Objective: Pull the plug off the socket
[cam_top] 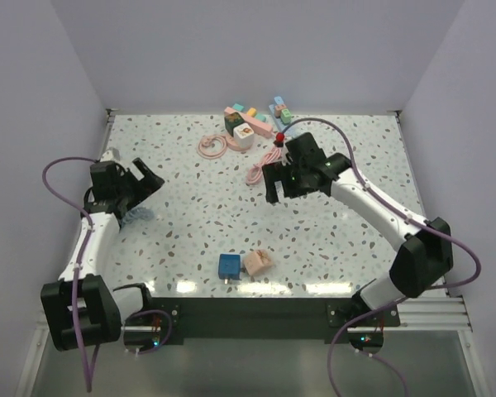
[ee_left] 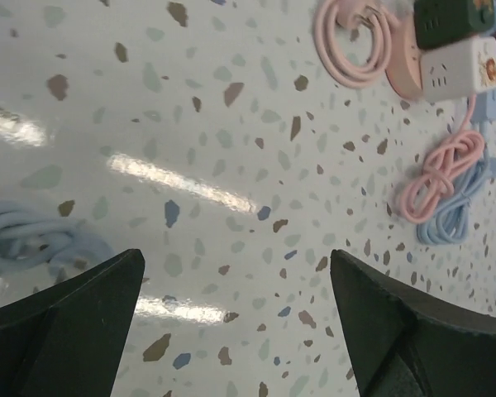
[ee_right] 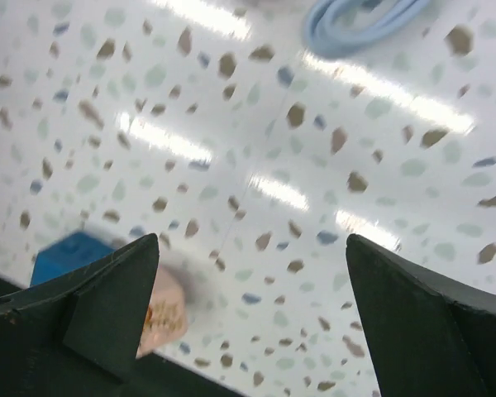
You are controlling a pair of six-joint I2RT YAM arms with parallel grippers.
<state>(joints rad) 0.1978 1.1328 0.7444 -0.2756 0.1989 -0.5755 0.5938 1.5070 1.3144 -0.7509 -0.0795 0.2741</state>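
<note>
"So, has the plug come off?" asks the first.

"It looks that way," says the second. "The blue plug (cam_top: pixel 228 265) and the pink socket (cam_top: pixel 257 262) lie just beside each other, close to the near edge of the table (cam_top: pixel 190 215) and about midway along it. Whether they touch cannot be told, but they seem to sit as two separate pieces at slightly different angles."

"And the arms?"

"Both stand well apart from the pair. The left gripper (ee_left: pixel 236 256) hangs near the left edge, jaws spread wide over bare table. The right gripper (ee_right: pixel 252 240) hovers towards the middle, jaws just as wide. Neither holds anything."

"So what is left?"

"The right arm still has to move on and close its gripper."

"Count it up."

"One plug, one socket, two arms. There are four cables. A pink ring coil (ee_left: pixel 351 41) and a pink bundle (ee_left: pixel 442 178) lie towards the far edge, with a light blue bundle (ee_left: pixel 459 219) against the pink one. A light blue coil (ee_left: pixel 25 240) lies beside the left gripper. The strips and adapters (cam_top: pixel 248 124) at the far edge are too crowded to count."
</note>
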